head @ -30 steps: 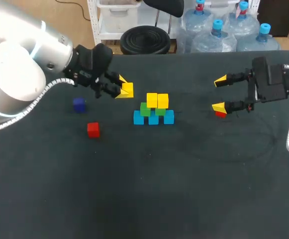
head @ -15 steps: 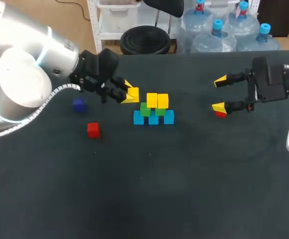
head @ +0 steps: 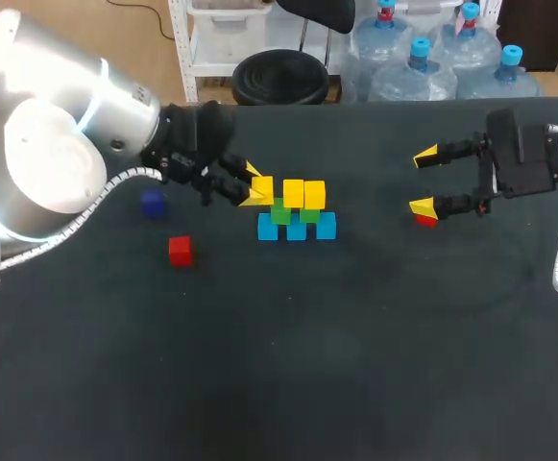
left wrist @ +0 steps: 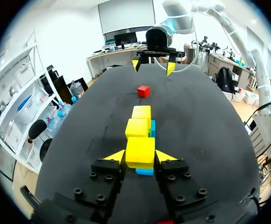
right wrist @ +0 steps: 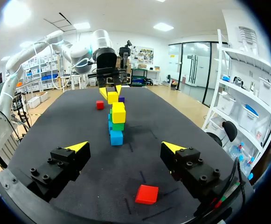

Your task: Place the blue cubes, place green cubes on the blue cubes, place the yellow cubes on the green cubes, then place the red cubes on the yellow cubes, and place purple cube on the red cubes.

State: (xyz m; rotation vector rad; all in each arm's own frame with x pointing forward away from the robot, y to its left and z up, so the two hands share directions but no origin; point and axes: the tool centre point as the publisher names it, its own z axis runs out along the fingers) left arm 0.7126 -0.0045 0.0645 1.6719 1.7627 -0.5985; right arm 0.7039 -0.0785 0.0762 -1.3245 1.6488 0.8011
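Left gripper point(left wrist: 141, 157) clenched on yellow cube point(left wrist: 140, 149), held at end of stack point(head: 298, 227), beside placed yellow cubes point(left wrist: 140, 120). Right gripper point(right wrist: 126, 147) spread wide, empty, red cube point(right wrist: 147, 194) below it. Risk: skewed or low descent knocks placed yellow cubes; off-centre release leaves cube overhanging green cube point(head: 279, 211), likely to tip.

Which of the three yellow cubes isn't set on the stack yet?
The yellow cube gripped in the left end effector, held at the stack's left side. The other two sit on the green cubes.
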